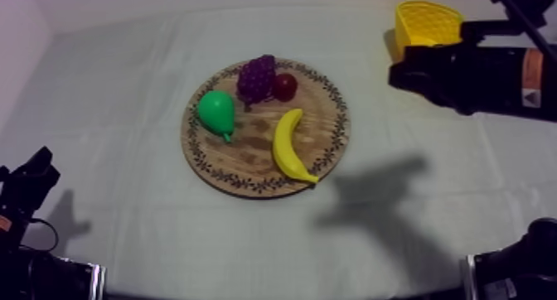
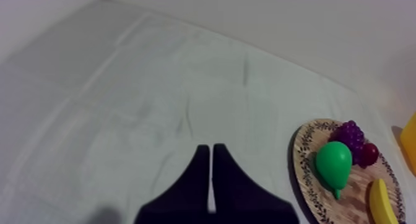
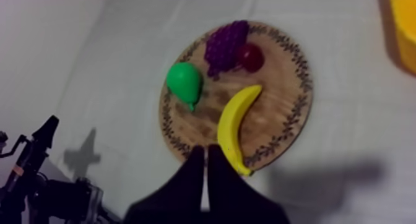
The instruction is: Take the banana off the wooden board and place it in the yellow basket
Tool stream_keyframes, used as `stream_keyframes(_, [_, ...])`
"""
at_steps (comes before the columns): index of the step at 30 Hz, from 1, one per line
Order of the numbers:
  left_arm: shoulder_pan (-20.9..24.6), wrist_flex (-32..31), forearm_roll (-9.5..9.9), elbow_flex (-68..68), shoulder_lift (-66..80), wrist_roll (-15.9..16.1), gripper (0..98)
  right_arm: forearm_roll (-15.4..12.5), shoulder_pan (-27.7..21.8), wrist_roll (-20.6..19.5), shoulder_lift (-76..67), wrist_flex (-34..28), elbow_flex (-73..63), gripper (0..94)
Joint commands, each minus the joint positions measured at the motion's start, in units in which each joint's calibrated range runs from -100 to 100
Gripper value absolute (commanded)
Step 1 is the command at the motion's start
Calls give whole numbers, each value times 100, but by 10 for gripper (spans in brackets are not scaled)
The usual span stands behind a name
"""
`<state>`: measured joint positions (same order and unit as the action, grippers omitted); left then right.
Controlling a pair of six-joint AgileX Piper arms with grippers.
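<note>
- the banana (image 1: 290, 146) lay on the wooden board (image 1: 249, 175), on the half nearer the right arm, its curve bowed toward the board's middle and one tip close to the patterned rim.
- a green pear (image 1: 217, 113) lay on the opposite half of the board, apart from the banana.
- a bunch of grapes (image 1: 257, 78) and a small red fruit (image 1: 285, 86) sat side by side near the board's far rim.
- the yellow basket (image 1: 427, 26) stood at the far right of the tabletop (image 1: 124, 229), well apart from the board, with the right arm just beside it.
- the right hand (image 3: 205, 151) had its two black fingers pressed together in a narrow wedge, gripping nothing; in its wrist view the tip pointed at the board's rim, beside the banana's end.
- the left hand (image 2: 212, 149) was likewise closed on nothing, fingers together, low over bare tabletop at the left side, well apart from the board.
</note>
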<state>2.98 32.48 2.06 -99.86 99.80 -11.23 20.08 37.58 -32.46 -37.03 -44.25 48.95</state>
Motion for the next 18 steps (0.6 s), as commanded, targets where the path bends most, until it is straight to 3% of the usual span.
stream_keyframes(1, [3, 2, 1, -3, 3, -2, 1, -45, 42, 2, 333, 76, -121, 4])
stream_keyframes(7, [3, 2, 1, -3, 3, -3, 1, -258, -58, 200, 744, 451, -317, 27])
stream_keyframes(12, [3, 2, 1, -3, 3, -2, 1, -444, -97, 428, 982, 652, -389, 112])
stream_keyframes(14, [3, 2, 1, -3, 3, -2, 1, -539, -104, 573, 1066, 748, -375, 226])
stream_keyframes(18, [3, 2, 1, -3, 3, -3, 1, -599, -128, 657, 1170, 992, -260, 641])
